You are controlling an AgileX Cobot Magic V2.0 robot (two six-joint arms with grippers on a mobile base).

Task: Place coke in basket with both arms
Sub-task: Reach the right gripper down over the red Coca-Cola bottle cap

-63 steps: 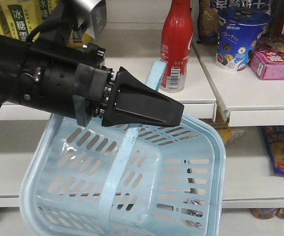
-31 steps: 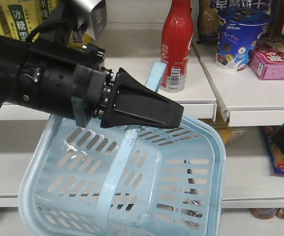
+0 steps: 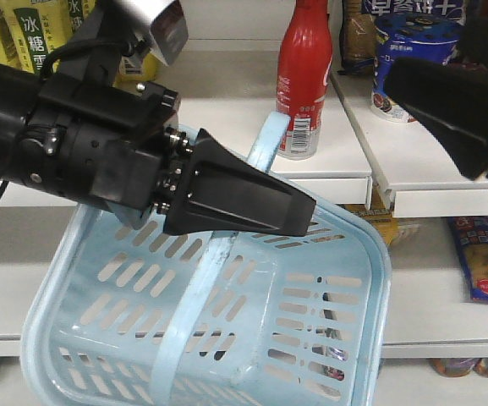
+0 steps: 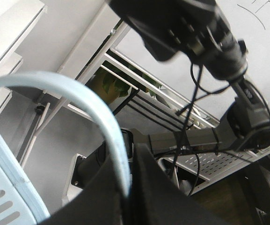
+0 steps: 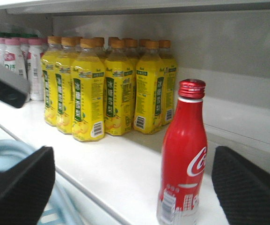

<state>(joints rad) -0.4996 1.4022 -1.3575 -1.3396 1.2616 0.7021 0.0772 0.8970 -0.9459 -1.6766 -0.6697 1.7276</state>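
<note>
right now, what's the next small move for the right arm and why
Probably ease the right gripper forward and slightly toward the right of its wrist view, so the coke sits centred between its jaws. The jaws are open and clear of the bottle, which stands upright on the shelf, nearer the right-hand jaw. The left gripper holds the basket by its handle.

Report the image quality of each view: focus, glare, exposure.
Front view: the coke and basket are sharp and evenly lit, while the right tool at top right is soft-edged. Left wrist view: the basket handle is close and blurred, and the white background is washed out. Right wrist view: the coke label is crisp, and the tool's fingers at the frame edges are out of focus.
</note>
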